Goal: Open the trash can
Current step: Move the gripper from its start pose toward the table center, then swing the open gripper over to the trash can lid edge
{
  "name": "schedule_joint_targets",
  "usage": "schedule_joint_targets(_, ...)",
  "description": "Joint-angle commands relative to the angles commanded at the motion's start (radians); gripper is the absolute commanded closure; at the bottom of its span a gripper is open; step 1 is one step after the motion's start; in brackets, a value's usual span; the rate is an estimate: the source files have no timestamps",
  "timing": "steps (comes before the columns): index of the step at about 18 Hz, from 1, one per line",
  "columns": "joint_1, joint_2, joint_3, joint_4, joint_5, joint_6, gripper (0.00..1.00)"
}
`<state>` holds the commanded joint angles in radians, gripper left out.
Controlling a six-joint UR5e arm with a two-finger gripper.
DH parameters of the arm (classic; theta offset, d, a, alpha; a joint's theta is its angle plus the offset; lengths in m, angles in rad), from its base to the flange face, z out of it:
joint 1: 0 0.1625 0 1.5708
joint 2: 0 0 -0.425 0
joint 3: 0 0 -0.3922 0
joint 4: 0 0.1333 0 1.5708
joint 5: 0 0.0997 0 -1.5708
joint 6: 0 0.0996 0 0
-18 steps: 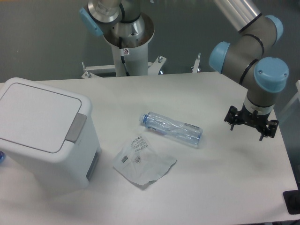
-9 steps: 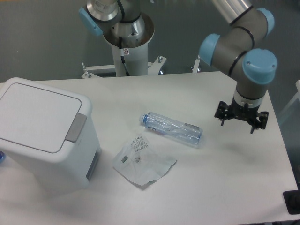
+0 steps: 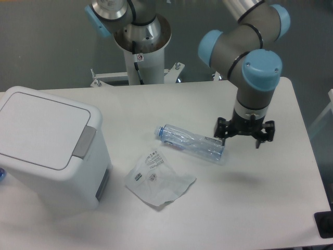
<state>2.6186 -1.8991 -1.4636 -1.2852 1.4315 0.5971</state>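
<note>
So the gripper has slid a good way left across the table in the last second. It was out near the right edge and now it hangs just off the label end of the bottle, up in the air with its shadow on the tabletop below. Fingers are spread apart and pointing down, nothing between them, so it's empty-handed. The arm has swung round with it, elbow joints now more over the middle of the table.

What that means, I reckon: it's heading toward the bottle; the trash can sits at the far left of the table, well apart from the gripper. The lid is flat and closed, and the grey push button at the front rim is untouched. The grasp hasn't started; this is only the approach. It has to go a little further left to get there, and then come down on the bottle, I'd guess.

Nothing else has budged; can, bottle and bag lie exactly where they were.

Counting up: one arm, one gripper, one trash can, one clear bottle lying on its side, one crumpled clear bag in front of it, one table.
</note>
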Motion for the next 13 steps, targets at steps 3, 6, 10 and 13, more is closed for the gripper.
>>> schedule_joint_targets(3, -0.047, 0.020, 0.029, -0.014, -0.057, -0.100, 0.00)
schedule_joint_targets(6, -0.084, 0.058, 0.032, -0.013, -0.104, -0.187, 0.00)
schedule_joint_targets(10, -0.146, 0.089, 0.075, -0.008, -0.144, -0.322, 0.00)
schedule_joint_targets(13, -0.193, 0.110, 0.091, -0.005, -0.148, -0.381, 0.00)
